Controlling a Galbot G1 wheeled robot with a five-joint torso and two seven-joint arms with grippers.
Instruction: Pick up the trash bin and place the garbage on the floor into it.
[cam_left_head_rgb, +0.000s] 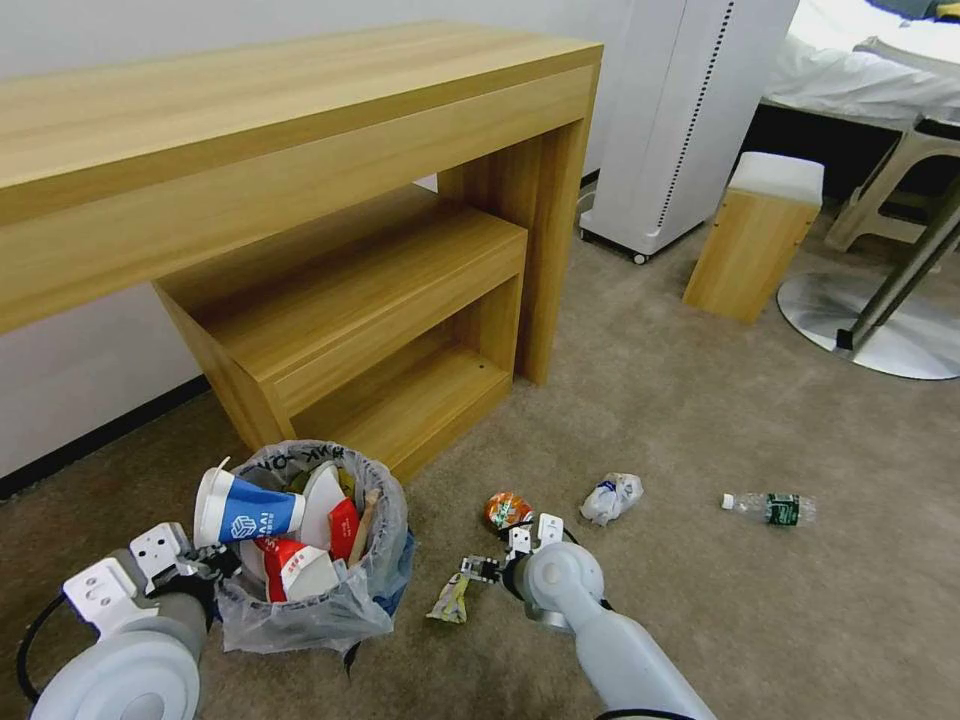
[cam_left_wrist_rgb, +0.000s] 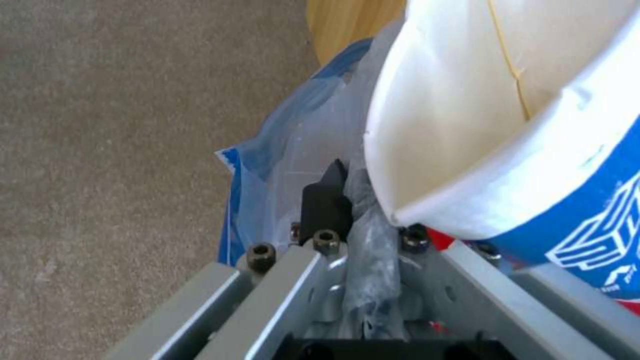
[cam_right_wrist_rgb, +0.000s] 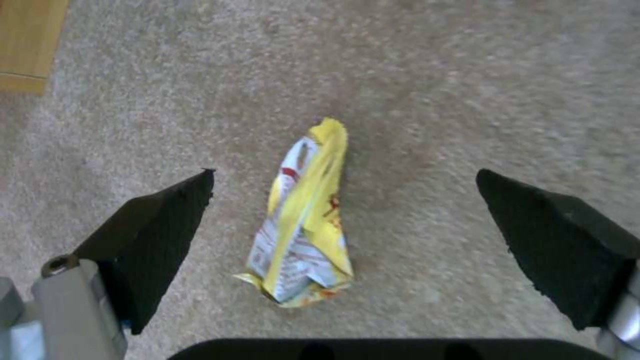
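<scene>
Between the spread fingers of the right gripper (cam_right_wrist_rgb: 343, 192) lies a yellow wrapper (cam_right_wrist_rgb: 303, 220) on the floor (cam_right_wrist_rgb: 433, 75), untouched. Beyond that gripper sit an orange wrapper, crumpled paper (cam_left_head_rgb: 611, 497) and a bottle (cam_left_head_rgb: 775, 508). The left gripper (cam_left_wrist_rgb: 363, 210) is clamped on the bagged rim of the bin (cam_left_head_rgb: 330, 600), a cup (cam_left_head_rgb: 245, 510) poking out beside it.

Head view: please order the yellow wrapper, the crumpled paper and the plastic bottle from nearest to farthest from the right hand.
1. Yellow wrapper: on the carpet just beside the right hand.
2. Crumpled paper: farther out on the carpet.
3. Plastic bottle: farthest right.
</scene>
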